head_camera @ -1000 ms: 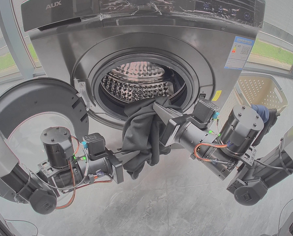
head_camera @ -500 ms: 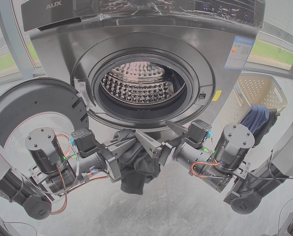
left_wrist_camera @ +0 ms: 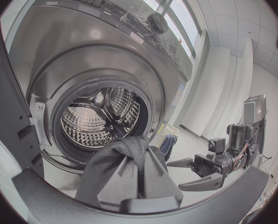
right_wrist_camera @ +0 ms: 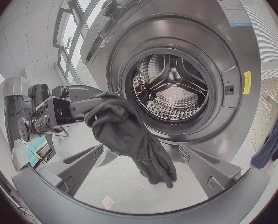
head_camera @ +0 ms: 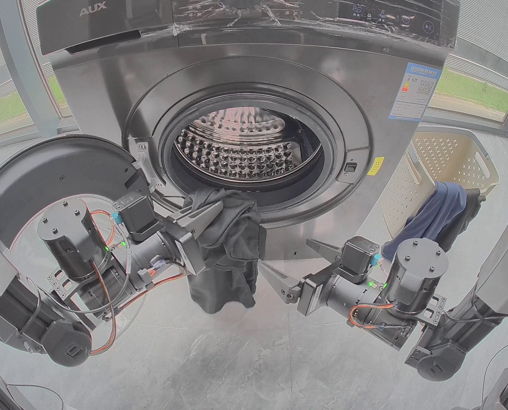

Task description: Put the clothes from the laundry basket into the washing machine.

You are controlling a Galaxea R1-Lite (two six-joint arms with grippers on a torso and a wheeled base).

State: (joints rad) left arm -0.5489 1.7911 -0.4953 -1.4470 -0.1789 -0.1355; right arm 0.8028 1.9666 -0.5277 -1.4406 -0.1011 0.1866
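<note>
tips of left hand (head_camera: 208,218) buried in garment (head_camera: 231,269), basket (head_camera: 464,160) base hidden

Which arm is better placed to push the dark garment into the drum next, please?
Left. The left hand is shut on the dark garment at the door opening's lower rim; the right hand is open and empty, lower down.

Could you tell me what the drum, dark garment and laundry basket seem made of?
Drum: polished metal, probably stainless steel; mirror glints, punched holes. Dark garment: soft matte fabric, folding limply from the left gripper. Laundry basket: likely beige plastic, perforated walls.
</note>
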